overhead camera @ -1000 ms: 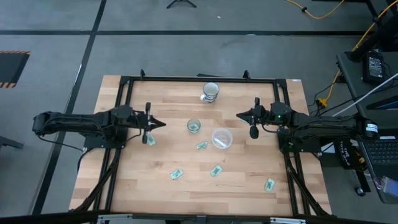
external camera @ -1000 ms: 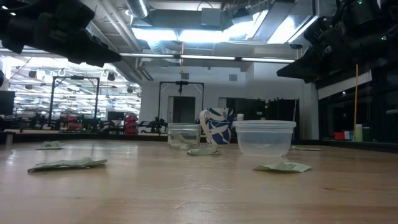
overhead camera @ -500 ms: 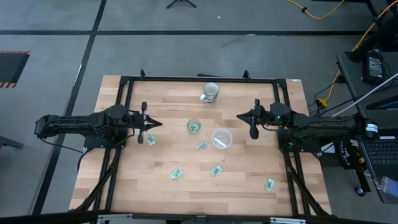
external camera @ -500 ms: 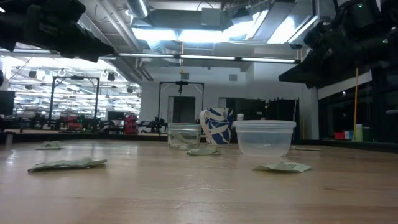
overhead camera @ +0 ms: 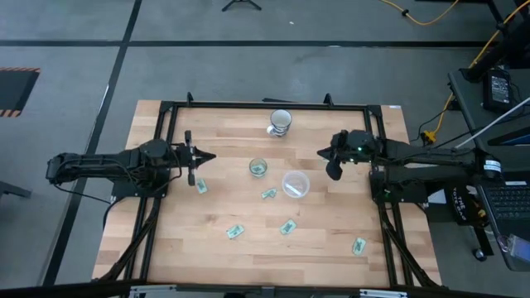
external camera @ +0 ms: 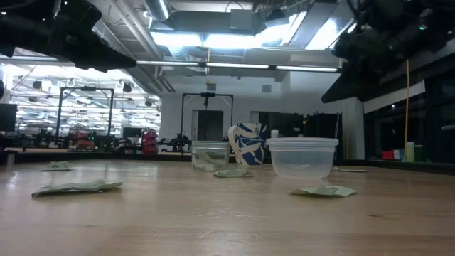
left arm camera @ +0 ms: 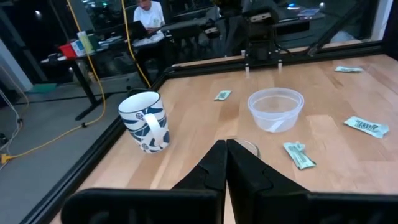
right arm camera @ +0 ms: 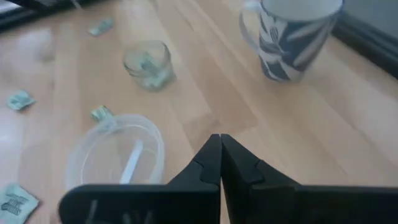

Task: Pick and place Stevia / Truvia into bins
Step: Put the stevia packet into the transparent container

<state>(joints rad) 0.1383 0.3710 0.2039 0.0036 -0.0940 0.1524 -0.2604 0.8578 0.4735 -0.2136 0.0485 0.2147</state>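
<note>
Green packets (overhead camera: 236, 232) scattered mid-table, between and below both grippers. Left gripper (overhead camera: 209, 157) and right gripper (overhead camera: 321, 153) pinched closed, empty, hovering.

No lettering, brand, number or sign can be read anywhere on the table: the dark print on the green packets (left arm camera: 365, 126) is too small to make out, and the mug (left arm camera: 145, 121) carries only a blue-and-white pattern, no words
</note>
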